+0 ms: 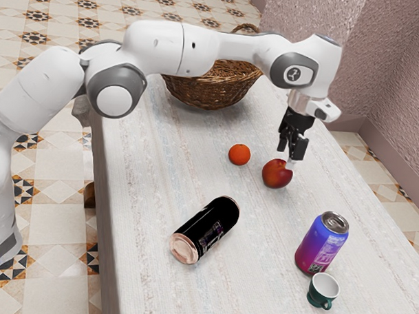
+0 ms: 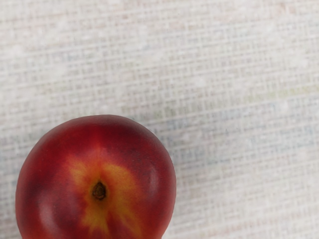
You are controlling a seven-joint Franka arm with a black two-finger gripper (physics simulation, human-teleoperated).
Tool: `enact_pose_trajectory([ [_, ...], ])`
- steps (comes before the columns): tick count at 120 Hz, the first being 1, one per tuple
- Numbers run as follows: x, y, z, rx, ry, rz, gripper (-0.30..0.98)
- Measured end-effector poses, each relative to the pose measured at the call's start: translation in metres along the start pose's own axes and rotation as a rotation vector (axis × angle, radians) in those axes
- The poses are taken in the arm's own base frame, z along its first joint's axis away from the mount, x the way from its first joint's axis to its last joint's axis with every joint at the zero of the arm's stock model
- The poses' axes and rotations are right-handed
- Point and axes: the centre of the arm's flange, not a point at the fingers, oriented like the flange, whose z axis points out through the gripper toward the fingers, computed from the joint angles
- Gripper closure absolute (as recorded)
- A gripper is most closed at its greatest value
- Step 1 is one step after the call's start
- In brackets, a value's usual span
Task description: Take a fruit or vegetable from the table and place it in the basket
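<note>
Points downward with the gripper [image 1: 292, 154] at the upper side of the red fruit [image 1: 276, 174], toward the exterior view's right. Set with jaws spread, with a gap between them; probably free of any two-sided grip on the fruit, judging by partly obscured tips. Rests on the light, woven-surfaced table [image 1: 154, 176], outside the wicker basket [image 1: 210, 88]. Exposes to the wrist camera a dark stem hollow ringed in yellow-orange. Located near the red fruit, but apart from it: see the orange [image 1: 239, 154]. For the basket, note placement at the table's far end, beyond both fruits. For the black can [image 1: 207, 229], note sideways orientation. For the blue-purple can [image 1: 321, 243], note upright orientation, just beside the green cup [image 1: 322, 291] with white interior.
</note>
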Motion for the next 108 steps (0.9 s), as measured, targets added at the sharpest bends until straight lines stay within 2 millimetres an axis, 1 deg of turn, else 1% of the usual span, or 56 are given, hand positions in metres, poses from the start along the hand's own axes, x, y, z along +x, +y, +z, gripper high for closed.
enact_pose_trajectory([
  [30, -0.001, 0.000, 0.008, -0.013, -0.014, 0.009, 0.00],
  [50, -0.002, 0.000, 0.017, -0.025, -0.035, 0.010, 0.00],
  [82, -0.002, 0.008, 0.026, -0.041, -0.050, 0.020, 0.00],
  [90, -0.002, 0.003, 0.020, -0.038, -0.037, 0.016, 0.00],
  [101, 0.000, -0.009, -0.002, -0.015, 0.009, 0.011, 0.00],
  [108, 0.002, -0.017, -0.005, -0.009, 0.024, 0.009, 0.00],
])
